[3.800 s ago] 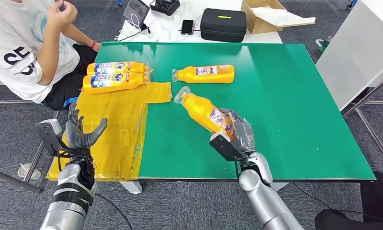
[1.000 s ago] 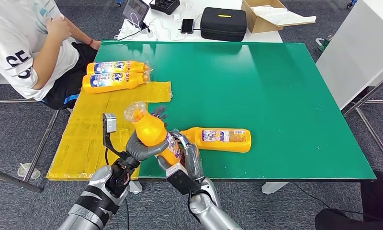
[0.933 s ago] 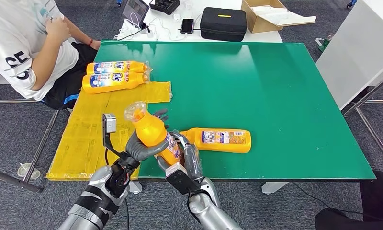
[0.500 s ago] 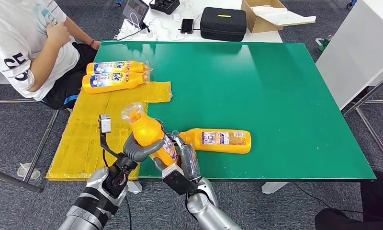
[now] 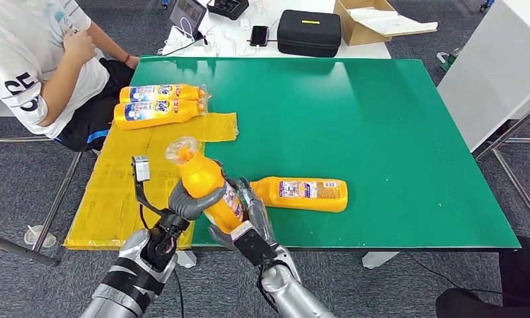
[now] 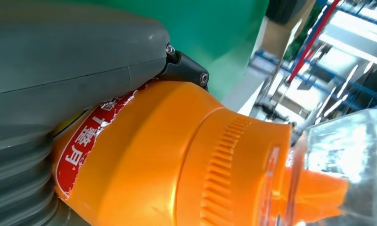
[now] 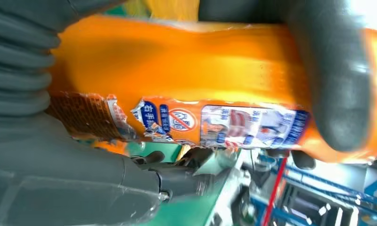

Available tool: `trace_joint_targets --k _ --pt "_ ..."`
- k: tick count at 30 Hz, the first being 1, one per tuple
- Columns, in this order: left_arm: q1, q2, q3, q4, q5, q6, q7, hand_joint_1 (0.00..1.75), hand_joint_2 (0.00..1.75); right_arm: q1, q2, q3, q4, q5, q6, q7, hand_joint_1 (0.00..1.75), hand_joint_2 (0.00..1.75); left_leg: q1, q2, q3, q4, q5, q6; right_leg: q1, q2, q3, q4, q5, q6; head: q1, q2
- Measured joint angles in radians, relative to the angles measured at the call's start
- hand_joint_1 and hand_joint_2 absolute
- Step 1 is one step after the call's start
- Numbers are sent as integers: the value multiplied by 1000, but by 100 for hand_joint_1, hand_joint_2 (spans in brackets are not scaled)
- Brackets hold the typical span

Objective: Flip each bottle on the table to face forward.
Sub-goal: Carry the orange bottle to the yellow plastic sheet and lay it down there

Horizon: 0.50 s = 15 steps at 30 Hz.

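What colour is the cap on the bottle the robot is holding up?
The held bottle has a clear see-through cap over an orange spout, clearest in the left wrist view.

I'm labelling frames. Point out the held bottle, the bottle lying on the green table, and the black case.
held bottle point(image 5: 203, 180), head view, orange shoulder.
lying bottle point(image 5: 305, 193), head view, label.
black case point(image 5: 309, 34), head view, lid.

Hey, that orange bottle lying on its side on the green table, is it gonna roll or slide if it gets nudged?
The lying bottle looks flattish rather than round, so it would probably slide on the smooth green table instead of rolling. Its glossy plastic may be slippery. The held bottle, of the same kind, keeps its shape under both the left robot hand and right robot hand, suggesting fairly stiff walls.
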Motion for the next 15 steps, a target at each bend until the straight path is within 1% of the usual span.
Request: trace_joint_targets --k 4,6,8,11,12,15 --pt "1 -5 13 -36 -121 126 -78 175 175 24 -1 -29 -74 -79 120 2 0 0 0 0 -1 0 0 0 0 0 0 0 0 0 0 0" --pt "-1 -8 33 -57 -200 227 -120 175 175 36 -2 -44 -123 -86 142 2 0 0 0 0 0 0 0 0 0 0 0 0 0 0 0 0" --pt "-5 -8 64 -75 -290 340 -162 175 175 52 -5 -53 -182 -75 142 1 0 0 0 1 0 0 0 0 0 1 -1 0 1 0 0 0" --pt "-14 -7 104 -95 -391 449 -206 175 175 75 -8 -56 -255 -58 131 1 0 0 0 0 -1 0 0 0 0 1 -1 0 0 0 0 0" --pt "-16 -7 113 -101 -443 503 -226 175 175 82 -8 -57 -277 -52 123 1 0 0 0 0 -1 0 0 0 0 1 -1 0 0 0 0 0" --pt "-29 -4 139 -113 -673 751 -286 175 175 102 -11 -54 -348 -37 82 1 0 0 0 1 -1 0 0 0 0 1 -2 0 1 0 0 0"
